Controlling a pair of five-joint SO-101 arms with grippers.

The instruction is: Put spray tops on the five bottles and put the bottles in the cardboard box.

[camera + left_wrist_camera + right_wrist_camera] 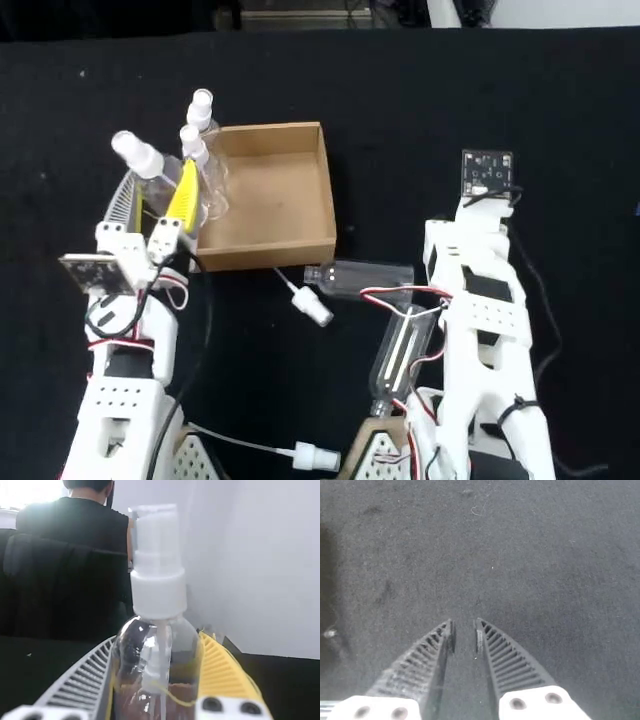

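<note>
My left gripper, with one grey and one yellow finger, is shut on a clear bottle that carries a white spray top. It holds the bottle upright just left of the cardboard box. Two more capped bottles stand at the box's left wall; whether they are inside it I cannot tell. An uncapped bottle lies on the table by a loose spray top. Another bottle lies against the right arm. My right gripper hangs over bare black cloth, shut with only a narrow gap and nothing in it.
A second loose spray top with its thin tube lies near the table's front edge between the two arm bases. The right arm stretches along the right side. Black cloth covers the table.
</note>
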